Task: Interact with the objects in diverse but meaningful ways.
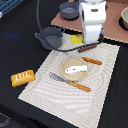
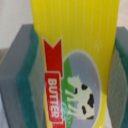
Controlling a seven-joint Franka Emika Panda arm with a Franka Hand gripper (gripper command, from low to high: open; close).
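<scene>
Wrist view shows the gripper (image 2: 75, 65) clamped on the yellow butter block (image 2: 75, 40), green pads (image 2: 27, 90) pressing both sides.

The yellow block (image 2: 75, 55) looks like glossy moulded plastic, finely ribbed lengthwise, with a smooth printed label. The claw's pads (image 2: 22, 95) flanking it seem matt grey with a green rubbery edge. The mat (image 1: 75, 75) reads as woven cloth, pale and finely striped. The white fish (image 1: 76, 69), the tan plate (image 1: 65, 65) and the orange bread loaf (image 1: 23, 77) appear as smooth plastic. The grey pot (image 1: 50, 38) has a dull, matt finish. The desk (image 1: 15, 40) is dark and matt.
</scene>
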